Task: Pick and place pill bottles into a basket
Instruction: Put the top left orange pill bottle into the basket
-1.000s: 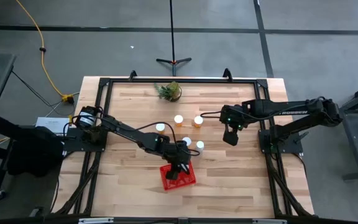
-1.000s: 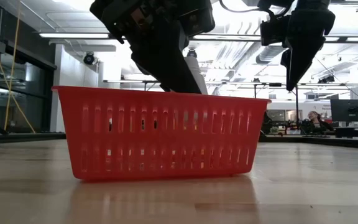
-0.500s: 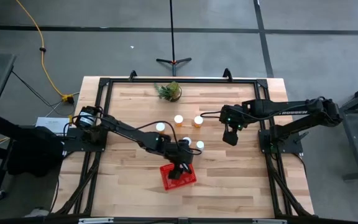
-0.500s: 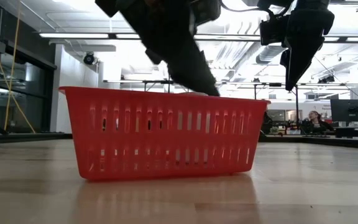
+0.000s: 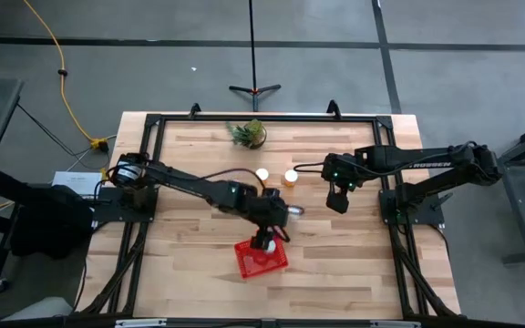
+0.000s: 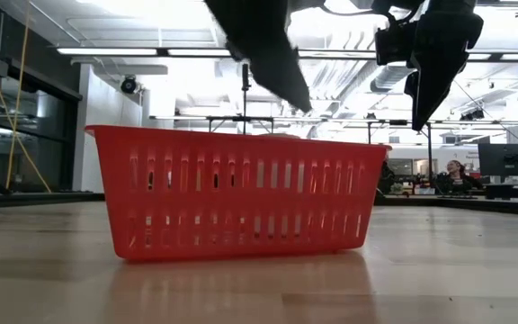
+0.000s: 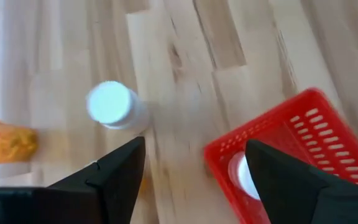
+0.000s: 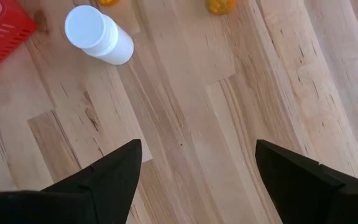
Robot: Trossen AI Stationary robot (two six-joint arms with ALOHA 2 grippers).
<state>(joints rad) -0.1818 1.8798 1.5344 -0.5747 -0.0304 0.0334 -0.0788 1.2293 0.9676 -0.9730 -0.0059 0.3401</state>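
Both my arms reach in over the middle of the table, fingers parted and empty.

My dark, jointed left arm stretches from its mount at the left edge diagonally across; its two-finger left gripper (image 5: pixel 276 228) points down with fingers (image 7: pixel 114 177) spread, holding nothing. My dark right arm folds in from the right edge, and its right gripper (image 5: pixel 338 202) hangs above the tabletop, fingers (image 8: pixel 107 180) likewise apart and empty.
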